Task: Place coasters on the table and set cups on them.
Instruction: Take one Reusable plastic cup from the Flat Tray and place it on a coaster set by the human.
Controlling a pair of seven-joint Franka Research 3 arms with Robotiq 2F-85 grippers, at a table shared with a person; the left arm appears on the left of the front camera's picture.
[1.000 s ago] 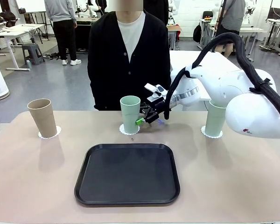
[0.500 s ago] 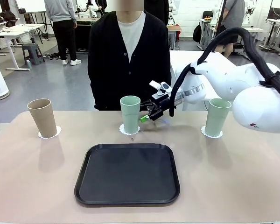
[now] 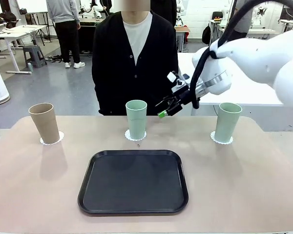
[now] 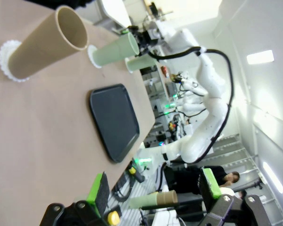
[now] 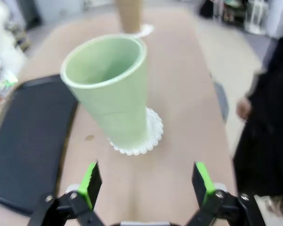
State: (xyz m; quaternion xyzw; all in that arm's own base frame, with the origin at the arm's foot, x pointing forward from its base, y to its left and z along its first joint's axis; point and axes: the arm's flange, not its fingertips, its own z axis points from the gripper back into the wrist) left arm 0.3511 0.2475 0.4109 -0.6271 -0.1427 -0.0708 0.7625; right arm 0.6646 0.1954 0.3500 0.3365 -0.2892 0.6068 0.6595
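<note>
While three cups are counted on the table (image 3: 34,195), each is seen upright on its own coaster, so three coasters are counted as well. One tan-brown cup (image 3: 45,123) stands at the far left on a coaster (image 3: 52,139); a mint-green cup (image 3: 136,119) stands at the far middle on a second coaster (image 3: 135,136); another mint-green cup (image 3: 226,122) stands at the far right on a third coaster (image 3: 221,140). One black tray (image 3: 133,181) is seen in the middle of the table, nearer the robot than the cups, with nothing on it.

One right gripper (image 3: 164,110) is held in the air just to the right of the middle cup, above the table and apart from the cup. From its wrist camera the middle cup (image 5: 112,97) is seen ahead between the two green-padded fingers (image 5: 90,185), which are spread wide with nothing between them.

From the left wrist camera the left gripper (image 4: 153,190) is seen with its fingers likewise spread apart and empty, well away from the brown cup (image 4: 45,43); what lies directly under it is probably the near table edge, though this is hard to tell. One person in a dark cardigan (image 3: 135,63) stands behind the middle cup.
</note>
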